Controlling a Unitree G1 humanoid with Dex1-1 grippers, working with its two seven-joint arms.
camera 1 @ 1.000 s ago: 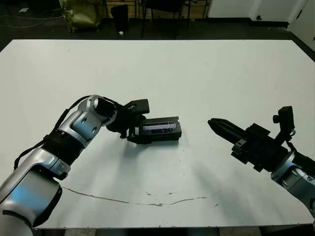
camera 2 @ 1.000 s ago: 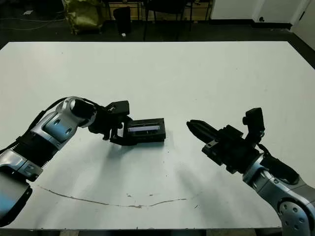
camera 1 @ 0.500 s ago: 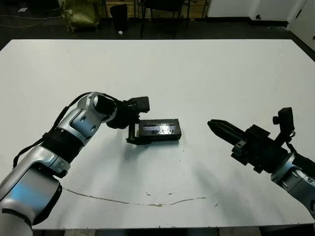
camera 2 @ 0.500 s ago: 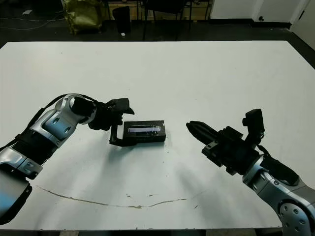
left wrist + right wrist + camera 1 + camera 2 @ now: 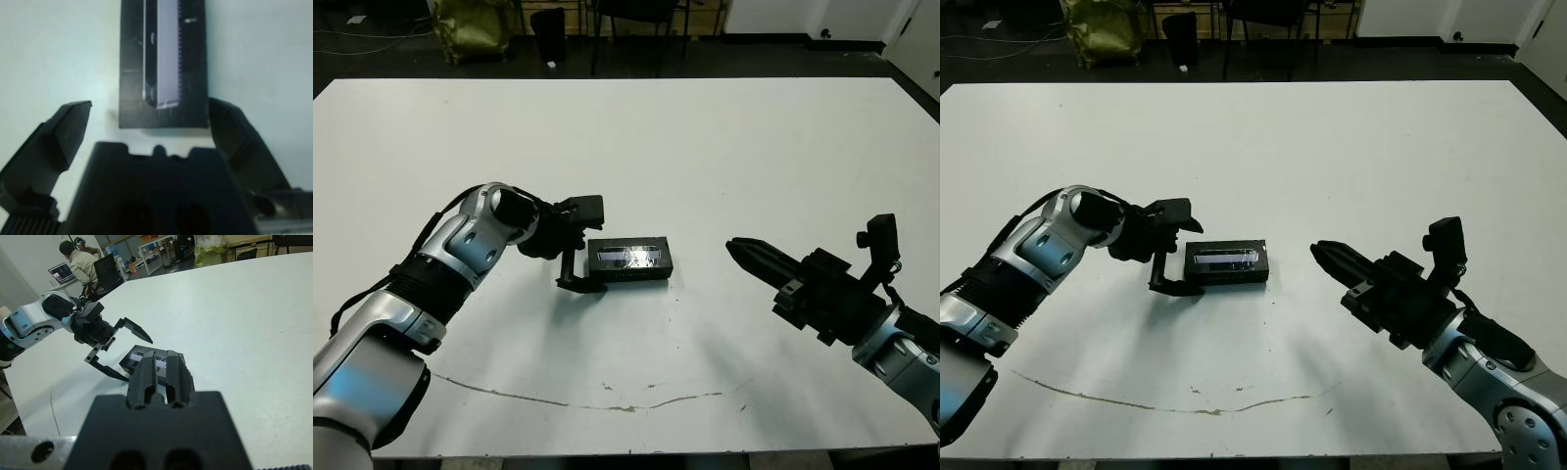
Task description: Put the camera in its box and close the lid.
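Lid (image 5: 628, 259) lies closed across the bench (image 5: 705, 147), long axis crosswise; left gripper (image 5: 576, 247) at its near end, jaws spread, right gripper (image 5: 751, 256) well apart, jaws together.

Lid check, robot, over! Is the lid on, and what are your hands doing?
Left gripper open, beside the lid, not touching. Right gripper shut, off to the side. Lid sits flat on the table. Nothing in the way.

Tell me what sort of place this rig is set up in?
Probably a lab or workshop, not a home. The right wrist view shows a person seated at a laptop beyond the white table, with shelving behind. The head view shows a dark floor with chair legs.
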